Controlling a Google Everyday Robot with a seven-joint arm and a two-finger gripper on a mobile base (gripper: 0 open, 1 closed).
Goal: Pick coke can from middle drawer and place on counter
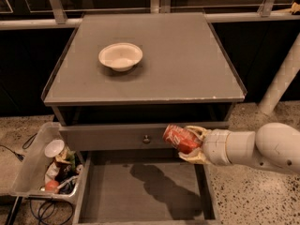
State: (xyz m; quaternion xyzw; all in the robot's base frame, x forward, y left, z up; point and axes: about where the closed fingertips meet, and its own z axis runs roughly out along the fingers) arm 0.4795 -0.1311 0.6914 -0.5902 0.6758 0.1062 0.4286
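The coke can [179, 138], red with white lettering, lies tilted on its side in my gripper [191, 143], which is shut on it. Both hang above the open middle drawer [140, 191], whose grey floor is bare apart from their shadow. The can sits level with the drawer front with the round knob [146, 138], just right of that knob. My white arm reaches in from the right edge. Above is the counter [178, 64], a flat grey top with a chipped front edge, well above the can.
A white bowl [120, 56] stands on the counter's left half. A clear bin [33, 165] of clutter, with a red-orange ball [51, 186], sits left of the drawer. A white pole [281, 83] leans at the right. Speckled floor surrounds the cabinet.
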